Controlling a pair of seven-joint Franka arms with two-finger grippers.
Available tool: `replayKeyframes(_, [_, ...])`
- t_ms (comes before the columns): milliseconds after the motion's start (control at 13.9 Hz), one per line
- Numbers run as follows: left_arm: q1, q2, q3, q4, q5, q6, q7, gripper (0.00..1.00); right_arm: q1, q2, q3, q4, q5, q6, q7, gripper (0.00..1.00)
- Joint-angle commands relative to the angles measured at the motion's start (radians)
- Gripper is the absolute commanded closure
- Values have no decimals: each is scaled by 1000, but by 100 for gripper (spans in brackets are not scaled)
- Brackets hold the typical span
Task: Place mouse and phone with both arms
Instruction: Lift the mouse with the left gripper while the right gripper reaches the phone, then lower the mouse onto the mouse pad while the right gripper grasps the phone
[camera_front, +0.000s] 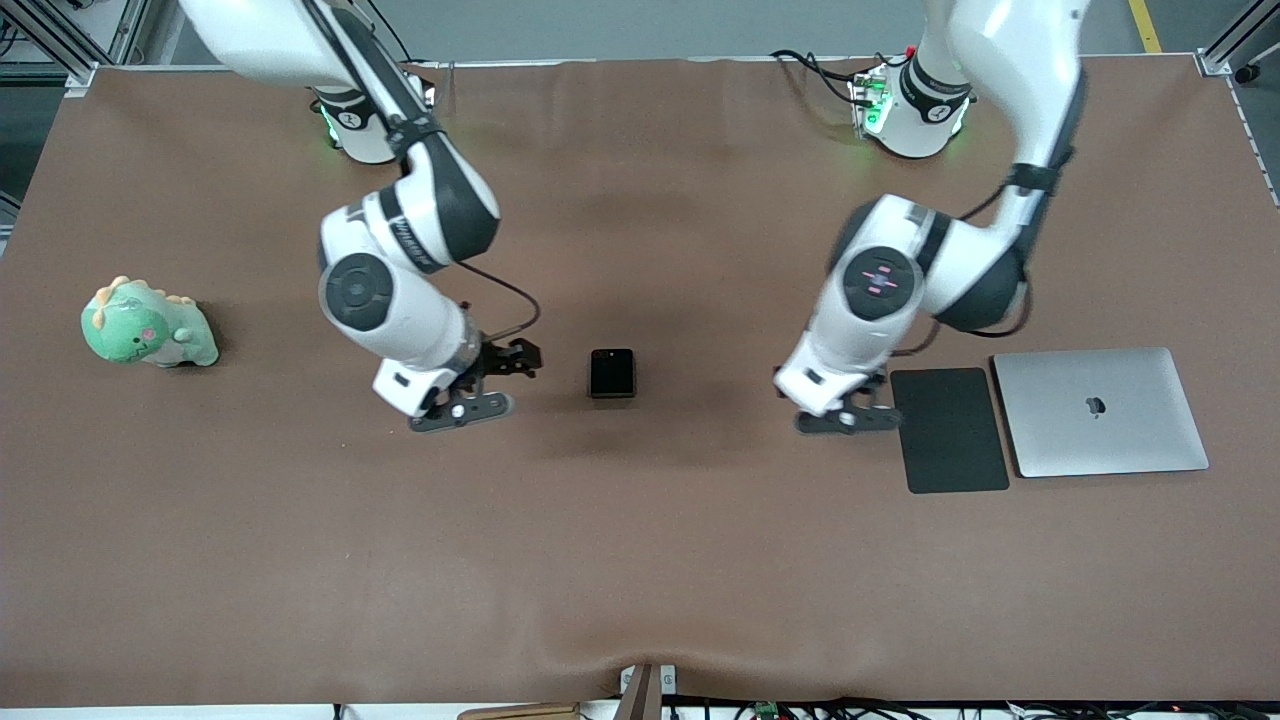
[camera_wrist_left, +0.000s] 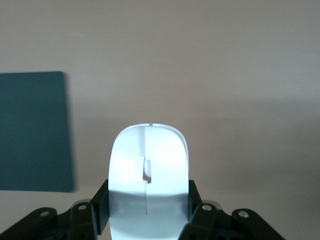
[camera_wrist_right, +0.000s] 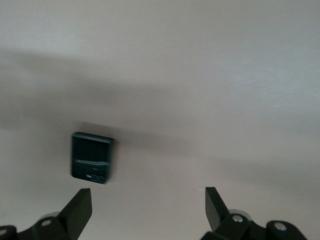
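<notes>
My left gripper (camera_front: 850, 412) is high over the table beside the black pad, on the side toward the right arm. In the left wrist view the left gripper (camera_wrist_left: 148, 200) is shut on the white mouse (camera_wrist_left: 149, 165), with one finger on each side. The mouse is hidden under the hand in the front view. The black phone (camera_front: 612, 373) lies flat at the table's middle. My right gripper (camera_front: 490, 382) is beside it, toward the right arm's end. In the right wrist view the right gripper (camera_wrist_right: 148, 205) is open and empty, with the phone (camera_wrist_right: 91, 157) a little ahead of one finger.
A matte black pad (camera_front: 948, 430) lies next to a closed silver laptop (camera_front: 1100, 412) toward the left arm's end; the pad also shows in the left wrist view (camera_wrist_left: 32, 131). A green plush dinosaur (camera_front: 148, 325) sits near the right arm's end. The brown table (camera_front: 640, 560) is bare nearer the camera.
</notes>
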Motion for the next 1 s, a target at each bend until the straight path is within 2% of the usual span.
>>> replayKeyframes(0, [96, -67, -12, -80, 16, -6, 83, 65, 71, 99, -10, 114, -6, -12, 126, 0])
replayKeyframes(215, [156, -85, -13, -112, 18, -6, 114, 65, 122, 183, -11, 174, -37, 28, 143, 0])
replayKeyframes(430, [208, -87, -12, -145, 18, 0, 125, 65, 143, 248, -11, 178, -57, 143, 175, 0])
replayKeyframes(717, [250, -85, -12, -178, 18, 18, 126, 65, 174, 298, -14, 197, -94, 160, 197, 0])
replayKeyframes(861, [271, -62, -10, -186, 22, 64, 140, 65, 177, 318, -14, 195, -97, 160, 244, 0])
replayKeyframes(933, [309, -35, -10, -186, 28, 108, 208, 65, 185, 323, -14, 194, -98, 166, 259, 0])
